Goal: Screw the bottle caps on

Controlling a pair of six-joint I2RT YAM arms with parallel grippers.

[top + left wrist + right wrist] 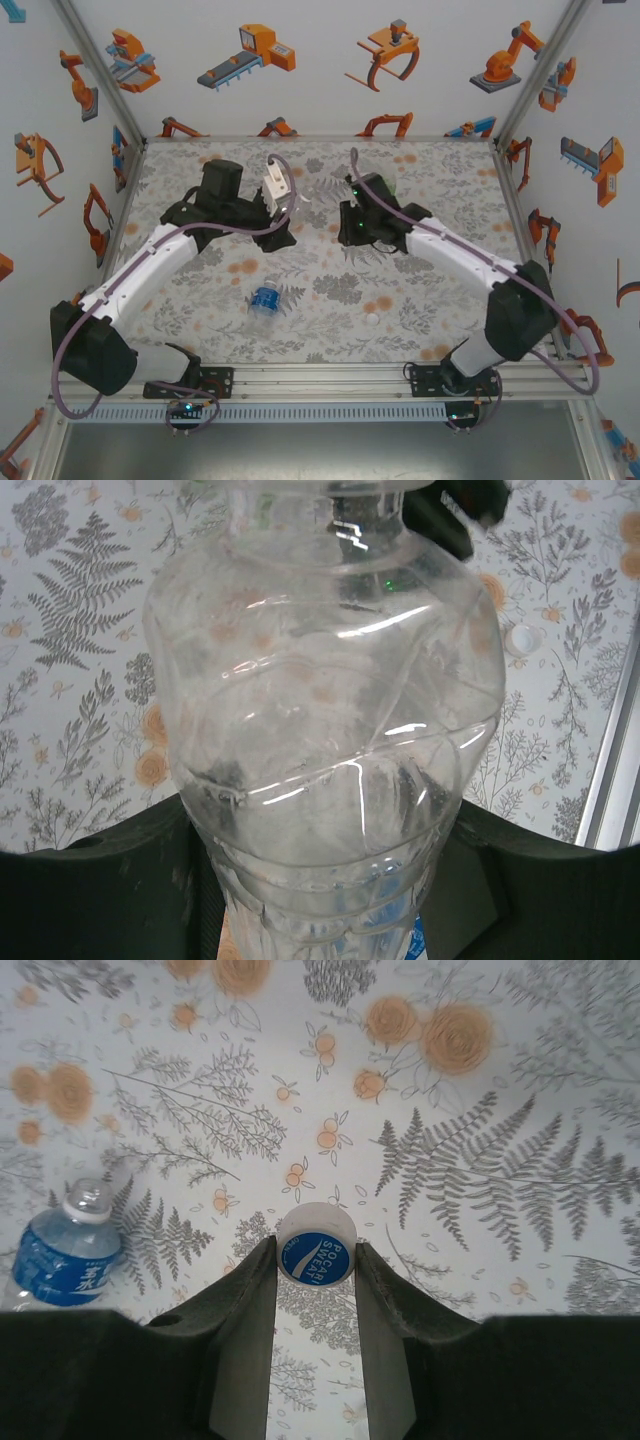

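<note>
My left gripper (330,880) is shut on the lower body of a plain colourless bottle (320,710), one dark finger (90,890) on each side of it. My right gripper (316,1252) is shut on a white bottle cap (316,1244) with a blue printed top, held above the patterned table. In the top view the left gripper (284,226) and right gripper (349,216) face each other over the middle of the table. A clear bottle with a blue label (264,300) lies on its side, its neck uncapped (88,1197). A loose white cap (373,320) rests on the table.
The floral mat (420,300) is bounded by an aluminium rail along the near edge (330,372) and by printed walls on three sides. The loose cap (523,640) also lies beyond the held bottle in the left wrist view, near the frame rail (612,770).
</note>
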